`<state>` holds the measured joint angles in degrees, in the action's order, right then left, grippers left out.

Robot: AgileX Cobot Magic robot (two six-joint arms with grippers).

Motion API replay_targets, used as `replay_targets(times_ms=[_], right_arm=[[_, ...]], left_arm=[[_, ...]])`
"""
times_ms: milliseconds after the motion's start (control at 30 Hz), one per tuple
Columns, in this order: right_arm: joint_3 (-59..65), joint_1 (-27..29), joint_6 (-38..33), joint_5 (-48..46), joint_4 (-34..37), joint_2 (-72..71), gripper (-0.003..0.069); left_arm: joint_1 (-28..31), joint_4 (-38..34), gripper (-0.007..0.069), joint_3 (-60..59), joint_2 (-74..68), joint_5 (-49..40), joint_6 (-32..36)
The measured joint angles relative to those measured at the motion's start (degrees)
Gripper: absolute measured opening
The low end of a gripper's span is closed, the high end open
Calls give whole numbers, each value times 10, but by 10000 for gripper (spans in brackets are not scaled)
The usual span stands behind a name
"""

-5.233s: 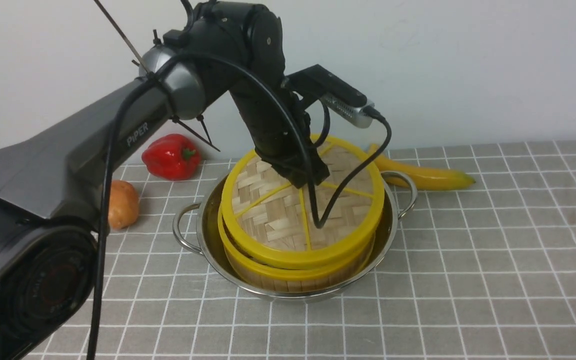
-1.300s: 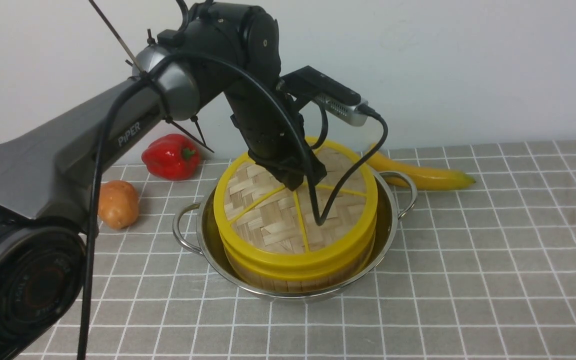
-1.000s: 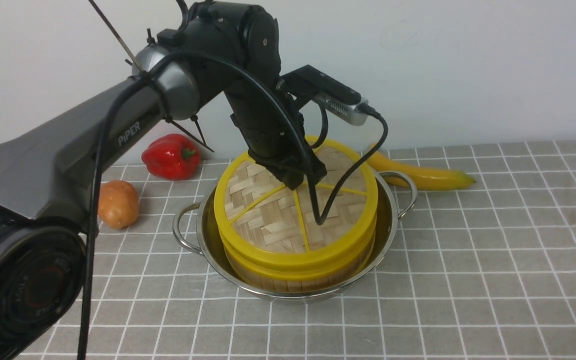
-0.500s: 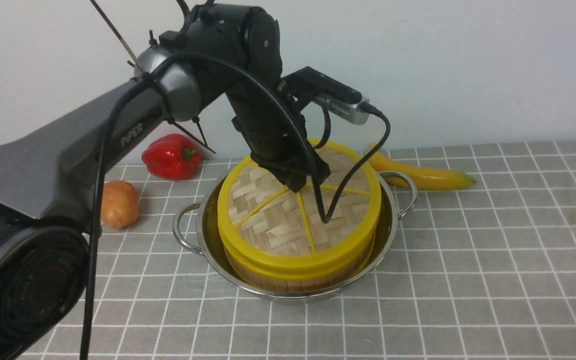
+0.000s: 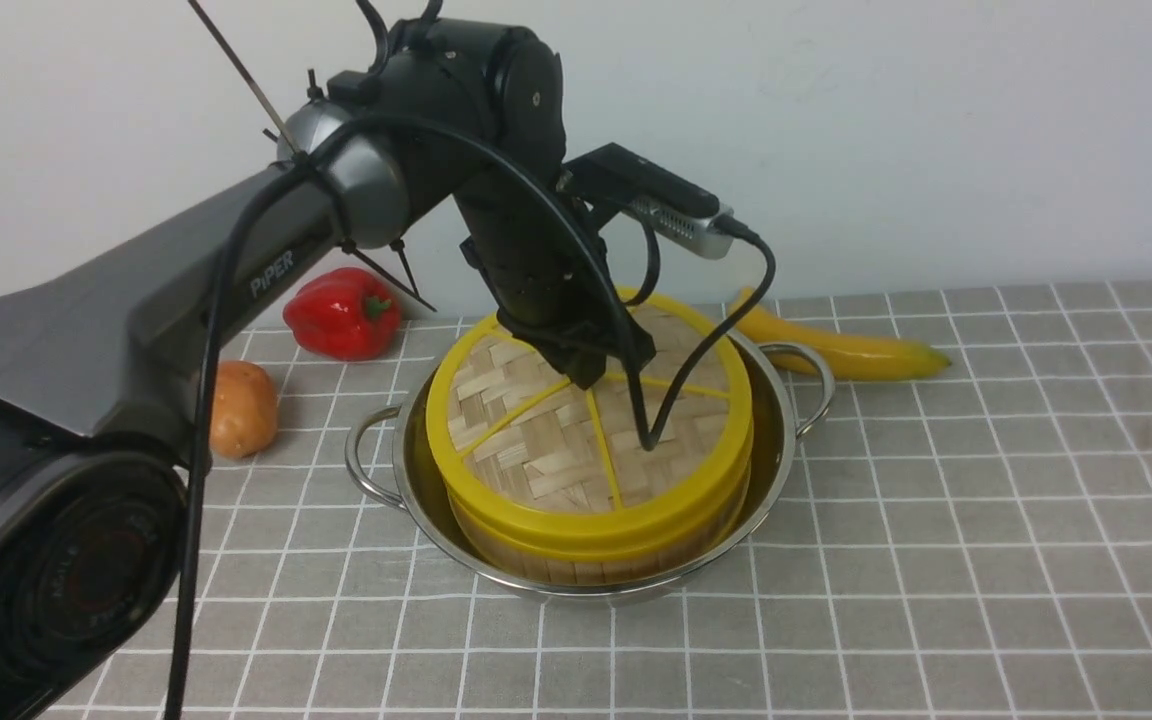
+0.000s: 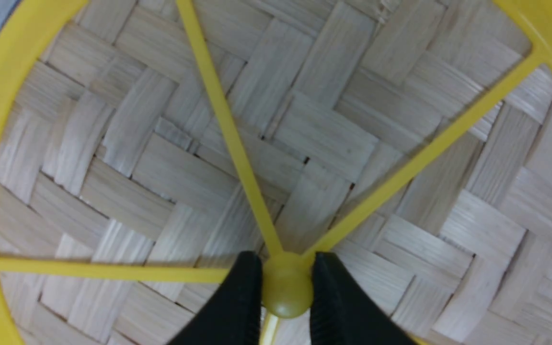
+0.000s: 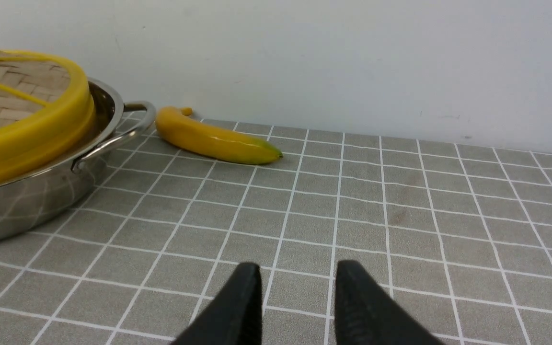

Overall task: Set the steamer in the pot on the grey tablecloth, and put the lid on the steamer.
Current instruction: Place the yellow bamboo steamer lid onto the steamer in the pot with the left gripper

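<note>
On top of the steamer (image 5: pixel 586 545) inside the pot (image 5: pixel 416 470) sits the lid (image 5: pixel 556 450). Left gripper (image 6: pixel 285 287) pinches its middle knob. Right gripper (image 7: pixel 297 297) fingers are apart, holding nothing.

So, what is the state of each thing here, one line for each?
lid: on the steamer, hub gripped
steamer: inside the pot, covered
pot: upright on the grey tablecloth
left tool: shut on the lid's hub
right tool: open, holding nothing
banana: lying behind the pot
</note>
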<state>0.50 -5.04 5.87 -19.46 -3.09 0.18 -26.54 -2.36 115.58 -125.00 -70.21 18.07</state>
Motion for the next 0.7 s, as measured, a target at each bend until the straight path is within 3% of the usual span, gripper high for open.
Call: replay_targets(times_ms=[700], right_arm=[[0,0,0,0,0,0,243]], left_arm=[[0,-1,123,0,0,0,11]])
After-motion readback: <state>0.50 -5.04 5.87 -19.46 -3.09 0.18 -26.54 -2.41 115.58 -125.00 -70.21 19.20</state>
